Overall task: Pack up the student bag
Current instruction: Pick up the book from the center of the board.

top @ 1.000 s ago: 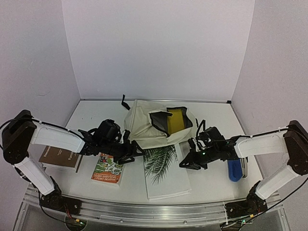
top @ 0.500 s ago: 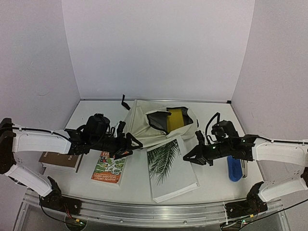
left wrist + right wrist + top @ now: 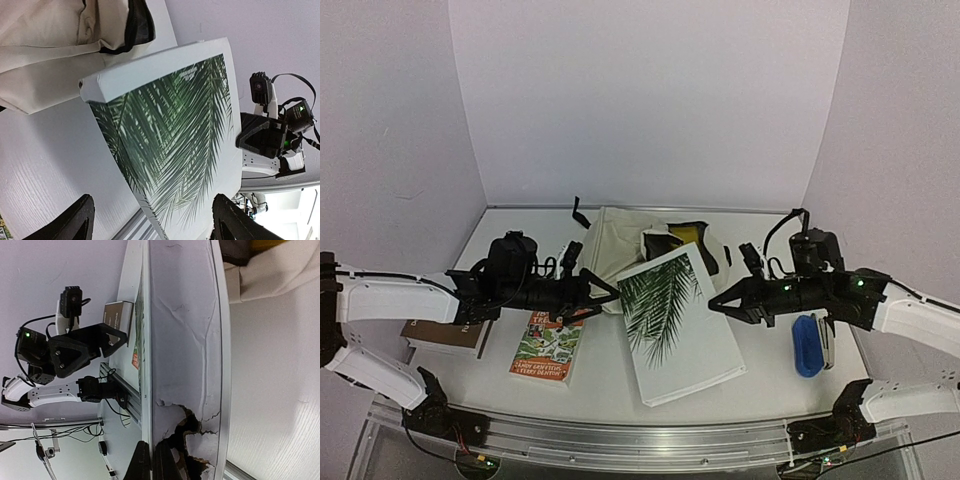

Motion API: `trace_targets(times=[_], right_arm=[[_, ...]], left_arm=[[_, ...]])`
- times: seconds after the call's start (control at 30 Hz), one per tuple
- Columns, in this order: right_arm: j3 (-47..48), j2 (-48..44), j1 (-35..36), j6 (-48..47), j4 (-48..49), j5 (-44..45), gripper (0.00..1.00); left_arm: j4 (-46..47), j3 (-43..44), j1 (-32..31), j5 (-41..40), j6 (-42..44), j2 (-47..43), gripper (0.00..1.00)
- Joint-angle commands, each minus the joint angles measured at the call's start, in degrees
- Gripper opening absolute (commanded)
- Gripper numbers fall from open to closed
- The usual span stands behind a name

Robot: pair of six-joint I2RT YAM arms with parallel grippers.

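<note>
Currently: 1 student bag (image 3: pixel 618 255), likely limp canvas, best taken at its mouth rim; my right gripper (image 3: pixel 717 300) clamps the stiff palm-leaf book (image 3: pixel 670 325); my left gripper (image 3: pixel 598 296) gapes.

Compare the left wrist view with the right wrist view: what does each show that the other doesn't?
Left wrist only: the palm-leaf book's printed cover. Right wrist only: its cracked white spine, the right gripper shut on its edge beside a tear, and a brown book. Both: the palm-leaf book, the student bag and the table.
</note>
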Motion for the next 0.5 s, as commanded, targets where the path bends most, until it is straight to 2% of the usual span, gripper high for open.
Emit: trace_targets(times=[0.0,0.27,0.47], right_arm=[[6.1,-2.3,0.1,-0.4,2.6,1.7,0.0],[8.9,-3.4,0.1,-0.8,5.2,1.3,0.0],[7.8,-5.0,0.1,1.1,10.5,-0.1,0.0]], left_arm=[[9.1,0.5,-0.7,5.5,0.6,0.7,0.82],[9.9,5.1,-3.5,8.4,3.4,4.0,0.86],[16.0,7.1,-4.4,11.6,2.1,6.6,0.86]])
